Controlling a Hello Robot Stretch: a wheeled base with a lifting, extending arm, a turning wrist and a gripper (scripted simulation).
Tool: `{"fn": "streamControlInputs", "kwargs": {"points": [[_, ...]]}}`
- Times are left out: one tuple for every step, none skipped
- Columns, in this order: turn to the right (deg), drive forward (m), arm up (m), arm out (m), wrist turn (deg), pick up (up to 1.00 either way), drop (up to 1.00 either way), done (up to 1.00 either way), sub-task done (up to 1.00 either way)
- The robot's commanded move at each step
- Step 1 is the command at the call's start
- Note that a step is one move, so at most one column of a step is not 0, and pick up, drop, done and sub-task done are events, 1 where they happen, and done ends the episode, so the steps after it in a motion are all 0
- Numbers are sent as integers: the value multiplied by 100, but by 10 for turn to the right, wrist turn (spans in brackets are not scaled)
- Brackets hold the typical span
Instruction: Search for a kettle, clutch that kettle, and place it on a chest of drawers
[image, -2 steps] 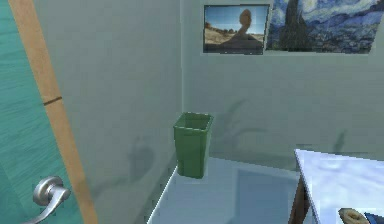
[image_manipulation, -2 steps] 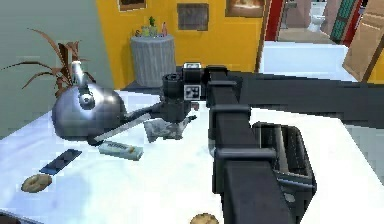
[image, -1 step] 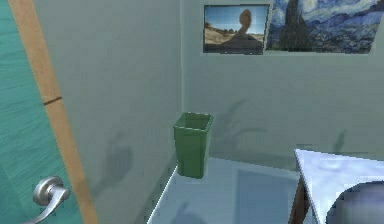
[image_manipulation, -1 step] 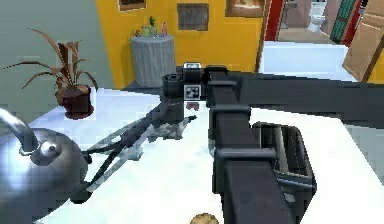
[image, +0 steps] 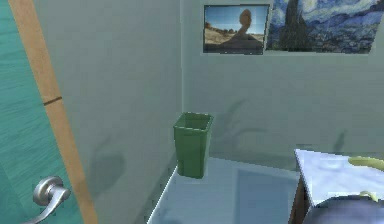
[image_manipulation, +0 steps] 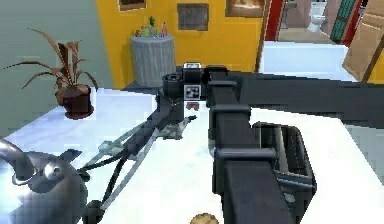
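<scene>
- Gripper (image_manipulation: 105, 165): dark body w/ two thin fingers (image_manipulation: 120, 148), reaching low over the white tabletop (image_manipulation: 170, 190) toward its near left corner. Can't tell the fingers' state from the pics.
- Can't tell whether the gripper holds anything: the shiny grey metal kettle (image_manipulation: 30, 185) stands on the tabletop right by the fingertips. Touching or just beside, can't tell.
- Kettle sits at the near left corner of the tabletop, upright, curved handle on top.
- Two small white marker squares (image_manipulation: 192, 92) sit behind the gripper body, at the end of the dark square arm (image_manipulation: 250, 150), which comes up from the near edge.
- Small brown round thing (image_manipulation: 205, 218) at the near edge beside the arm; too small to name.
- Spiky brown-leaved plant in a dark red pot (image_manipulation: 75, 98) near the far left edge, well apart from the kettle.
- Past the far edge: grey cylinder-shaped stand (image_manipulation: 152, 62) w/ small items on top, against a yellow wall (image_manipulation: 115, 40).
- Fwd view: teal door (image: 20, 120) w/ silver lever handle (image: 47, 193) at left; green square bin (image: 192, 145) on the floor by the wall corner.
- Two framed pictures up on the wall: a rock landscape (image: 236, 28) & a swirly blue night-sky painting (image: 325, 25).
</scene>
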Motion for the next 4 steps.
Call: {"fn": "streamControlInputs", "kwargs": {"points": [[0, 0, 0, -26, 0, 0, 0, 0, 0], [-450, 0, 0, 0, 0, 0, 0, 0, 0], [-450, 0, 0, 0, 0, 0, 0, 0, 0], [-450, 0, 0, 0, 0, 0, 0, 0, 0]]}}
